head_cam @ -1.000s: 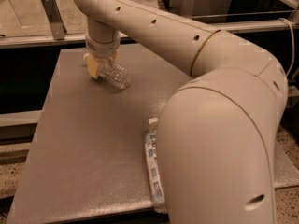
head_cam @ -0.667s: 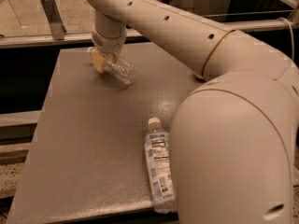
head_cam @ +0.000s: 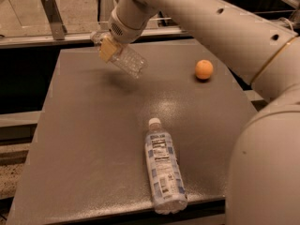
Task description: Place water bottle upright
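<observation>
Sweeping in from the right edge and across the far side, the pale robot arm [head_cam: 197, 18], bulky enough to hide the near right corner of the table. Beneath it, the grey table [head_cam: 84, 144], faintly glossy. Lying flat by the near edge, a little right of the middle, a large smooth bottle with a printed white-and-blue label [head_cam: 162, 172], white cap pointing toward the far edge. Raised over the far left part of the table, the water bottle [head_cam: 130, 61]: clear, ribbed, steeply tilted, one end slanting down toward the table's middle, the other up by the wrist and showing past the fingers. Clear of the surface, judging by the shadow underneath. Clamped across its upper part, the hand [head_cam: 109, 48], yellowish inner face pressed to the plastic, closed to about the bottle's width. Near the far right corner, well apart from both bottles, a small orange ball or fruit [head_cam: 204, 70]. Risks from here, by judgement only: thin crinkly wall apt to buckle or slip in the grip while being turned. Released at a lean, likely to topple and roll toward the left or far edge. Set down with the base not square, liable to skid sideways. Safer brought fully vertical first, and freed only with the base flat on the table.
</observation>
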`<state>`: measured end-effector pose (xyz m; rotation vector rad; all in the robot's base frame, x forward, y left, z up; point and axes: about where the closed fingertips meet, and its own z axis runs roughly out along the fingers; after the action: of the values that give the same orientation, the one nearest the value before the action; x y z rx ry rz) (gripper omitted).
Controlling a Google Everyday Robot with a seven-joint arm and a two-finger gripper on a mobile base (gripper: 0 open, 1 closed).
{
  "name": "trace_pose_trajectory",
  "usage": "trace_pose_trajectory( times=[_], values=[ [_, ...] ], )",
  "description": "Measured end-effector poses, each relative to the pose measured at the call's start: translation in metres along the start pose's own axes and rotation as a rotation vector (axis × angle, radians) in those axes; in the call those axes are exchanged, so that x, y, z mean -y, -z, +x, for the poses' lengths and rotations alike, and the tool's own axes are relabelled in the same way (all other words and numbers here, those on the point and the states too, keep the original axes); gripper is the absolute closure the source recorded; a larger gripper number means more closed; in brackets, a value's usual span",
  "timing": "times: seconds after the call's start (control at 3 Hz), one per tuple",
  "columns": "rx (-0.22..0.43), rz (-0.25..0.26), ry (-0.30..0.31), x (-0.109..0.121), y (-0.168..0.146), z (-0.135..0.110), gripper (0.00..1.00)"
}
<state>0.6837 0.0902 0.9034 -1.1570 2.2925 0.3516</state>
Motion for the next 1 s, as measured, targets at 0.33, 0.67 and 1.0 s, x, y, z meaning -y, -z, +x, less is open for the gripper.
trace_pose_trajectory(
  times=[0.33,0.67,1.0],
  values=[
    [0.141,-0.065,0.043,-0.008,0.046,0.001,1.0],
    [0.305,-0.157,0.07,-0.007,0.087,0.011,1.0],
    [0.46,-0.232,0.099,-0.001,0.128,0.029,1.0]
  ],
)
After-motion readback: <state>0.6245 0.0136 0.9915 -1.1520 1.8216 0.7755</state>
